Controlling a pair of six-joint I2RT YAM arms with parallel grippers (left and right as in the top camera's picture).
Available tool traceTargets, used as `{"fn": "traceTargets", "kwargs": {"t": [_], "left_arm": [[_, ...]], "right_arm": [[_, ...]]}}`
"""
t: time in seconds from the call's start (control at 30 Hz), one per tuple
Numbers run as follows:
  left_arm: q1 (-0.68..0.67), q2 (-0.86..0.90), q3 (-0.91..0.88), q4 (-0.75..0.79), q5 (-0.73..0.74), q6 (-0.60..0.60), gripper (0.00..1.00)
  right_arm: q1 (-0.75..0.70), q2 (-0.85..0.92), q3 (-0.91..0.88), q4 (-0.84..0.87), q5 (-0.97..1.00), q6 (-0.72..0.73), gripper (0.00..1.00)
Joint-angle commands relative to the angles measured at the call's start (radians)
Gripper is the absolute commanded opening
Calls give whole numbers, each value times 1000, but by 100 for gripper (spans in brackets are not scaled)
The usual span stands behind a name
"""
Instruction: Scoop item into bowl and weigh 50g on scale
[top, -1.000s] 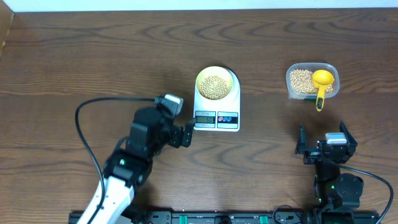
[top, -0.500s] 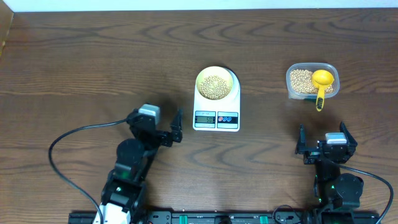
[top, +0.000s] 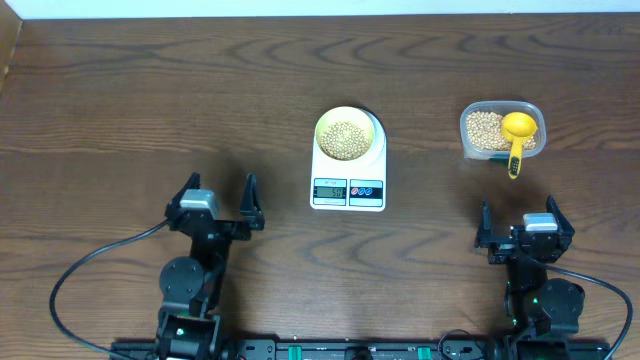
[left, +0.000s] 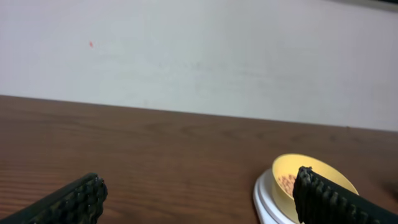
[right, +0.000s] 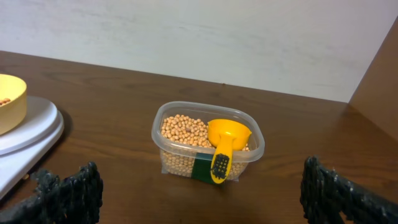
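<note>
1. Held high at the near edge, at about seven o'clock from the scale, the left gripper has its jaws spread wide with nothing between them.
2. Over at four o'clock from the scale, the right gripper is the same: wide apart, empty, and aimed up the table.
3. Dead centre now. The scale's front display faces six o'clock and it's lit, but the digits are too small for me to read.
4. On the platform, towards twelve o'clock, sits the bowl with a good heap of beans in it. So the load is on the scale, and I'd call this the weigh-and-check stage.
5. Furthest out, at two o'clock from the scale, is the clear tub, with plenty of beans left inside. The yellow scoop rests in it, its handle hanging over the near rim towards six o'clock.
6. Next comes the reading. If it's off fifty, I reckon the right arm takes that handle to top up or trim, a few beans at a time.
</note>
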Motion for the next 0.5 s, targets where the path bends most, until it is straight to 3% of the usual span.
{"fn": "traceTargets", "kwargs": {"t": [0.0, 0.13, 0.47], "left_arm": [[27, -69, -32, 8, -10, -7, 98], [45, -138, -75, 5, -9, -13, 98], [75, -256, -74, -165, -9, -40, 98]], "right_arm": [[10, -7, -1, -5, -2, -15, 99], [10, -7, -1, -5, -2, -15, 99], [10, -7, -1, -6, -2, -14, 99]]}}
